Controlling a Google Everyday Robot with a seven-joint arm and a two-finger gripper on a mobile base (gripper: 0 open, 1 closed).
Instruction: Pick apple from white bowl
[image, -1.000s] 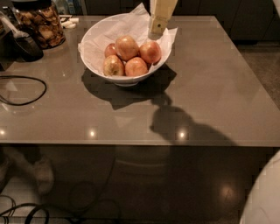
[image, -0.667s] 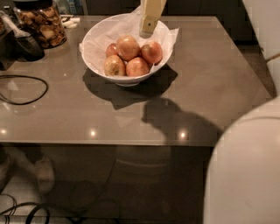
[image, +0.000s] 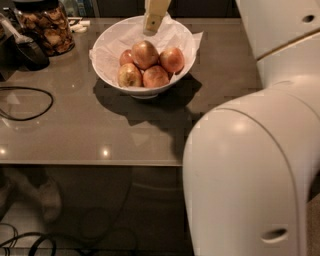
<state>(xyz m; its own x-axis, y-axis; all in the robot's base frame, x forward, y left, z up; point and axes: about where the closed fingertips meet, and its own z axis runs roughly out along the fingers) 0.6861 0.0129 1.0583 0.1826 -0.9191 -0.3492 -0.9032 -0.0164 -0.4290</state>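
Gripper is hovering over the far rim of the bowl, tip pointing down. Whether it is apart or together: cannot tell. Apple is sitting on top of the other apples in the bowl, just camera-side of the gripper and lower. Being round, it is offering no long axis to align with. Arm is reaching in from the right, its white link filling the near right.

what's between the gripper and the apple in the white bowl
Nothing visible does. The gripper hangs over the far side of the white bowl; the apple sits topmost in the pile, uncovered. The other apples crowd beside and under it, not over it.
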